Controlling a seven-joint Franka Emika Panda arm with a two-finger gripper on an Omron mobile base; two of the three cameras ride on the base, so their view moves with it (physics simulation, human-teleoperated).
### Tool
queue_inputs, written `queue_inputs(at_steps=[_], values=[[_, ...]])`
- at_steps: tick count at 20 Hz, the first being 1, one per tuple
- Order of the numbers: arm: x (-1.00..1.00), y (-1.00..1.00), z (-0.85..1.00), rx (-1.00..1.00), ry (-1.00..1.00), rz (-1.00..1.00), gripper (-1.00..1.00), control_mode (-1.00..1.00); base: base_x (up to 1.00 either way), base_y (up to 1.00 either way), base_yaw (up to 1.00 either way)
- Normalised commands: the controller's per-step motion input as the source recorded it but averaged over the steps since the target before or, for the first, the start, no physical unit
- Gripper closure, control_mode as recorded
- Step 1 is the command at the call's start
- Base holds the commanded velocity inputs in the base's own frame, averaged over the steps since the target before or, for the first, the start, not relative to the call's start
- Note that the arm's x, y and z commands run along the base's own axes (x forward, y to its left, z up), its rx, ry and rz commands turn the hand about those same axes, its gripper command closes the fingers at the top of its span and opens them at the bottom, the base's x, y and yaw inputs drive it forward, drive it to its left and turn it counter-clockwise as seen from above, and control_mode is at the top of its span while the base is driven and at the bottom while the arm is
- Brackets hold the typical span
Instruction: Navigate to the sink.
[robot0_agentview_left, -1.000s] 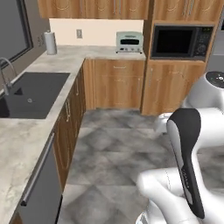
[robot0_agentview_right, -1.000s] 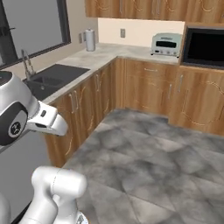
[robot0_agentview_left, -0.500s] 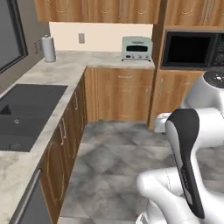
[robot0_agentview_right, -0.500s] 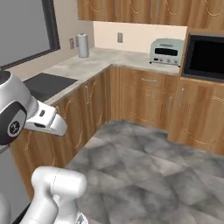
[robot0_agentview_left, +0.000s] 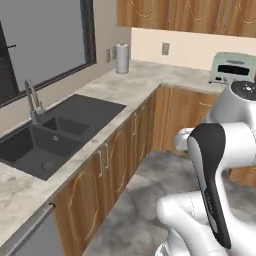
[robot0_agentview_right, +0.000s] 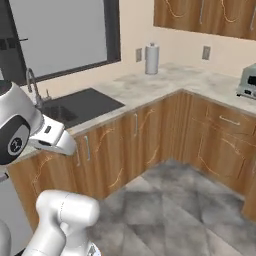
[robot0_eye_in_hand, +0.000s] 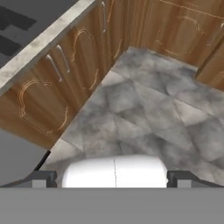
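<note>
The sink (robot0_agentview_left: 56, 134) is a dark, nearly black double basin set in the light stone counter (robot0_agentview_left: 125, 87) on the left, with the larger basin nearer me. Its arched grey faucet (robot0_agentview_left: 32, 100) stands at the back by the window. From the right base view the sink (robot0_agentview_right: 76, 107) and faucet (robot0_agentview_right: 33, 86) lie behind my arm's upper link. In the hand view a corner of the sink (robot0_eye_in_hand: 12, 25) shows at the top left, above wooden cabinet doors. My gripper (robot0_eye_in_hand: 113, 180) points down at the floor, open, with its fingertips (robot0_eye_in_hand: 42, 179) wide apart and nothing between them.
A paper towel roll (robot0_agentview_left: 122, 58) stands in the counter's corner and a toaster oven (robot0_agentview_left: 231, 70) sits further right. Wooden base cabinets (robot0_agentview_right: 150, 135) run under the L-shaped counter. A grey appliance front (robot0_agentview_left: 31, 239) is at the lower left. Grey tiled floor (robot0_agentview_right: 190, 210) lies ahead.
The whole picture has shifted: the base has turned left toward the sink counter. The sink and faucet are larger and more central, and the microwave has left the view.
</note>
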Motion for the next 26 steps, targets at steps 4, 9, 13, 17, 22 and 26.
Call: queue_inputs(at_steps=[4, 9, 13, 17, 22, 26], values=[[0.0, 0.0, 0.0, 0.0, 0.0, 0.0, -1.0, 1.0, 0.66, -0.42, 0.79], [0.0, 0.0, 0.0, 0.0, 0.0, 0.0, -1.0, 1.0, 0.55, -0.56, 0.77], [0.0, 0.0, 0.0, 0.0, 0.0, 0.0, -1.0, 1.0, 0.45, -0.67, 0.74], [0.0, 0.0, 0.0, 0.0, 0.0, 0.0, -1.0, 1.0, 0.62, -0.78, 0.62], [0.0, 0.0, 0.0, 0.0, 0.0, 0.0, -1.0, 1.0, 0.97, -0.42, 0.29], [0.0, 0.0, 0.0, 0.0, 0.0, 0.0, -1.0, 1.0, 0.96, -0.19, 0.12]])
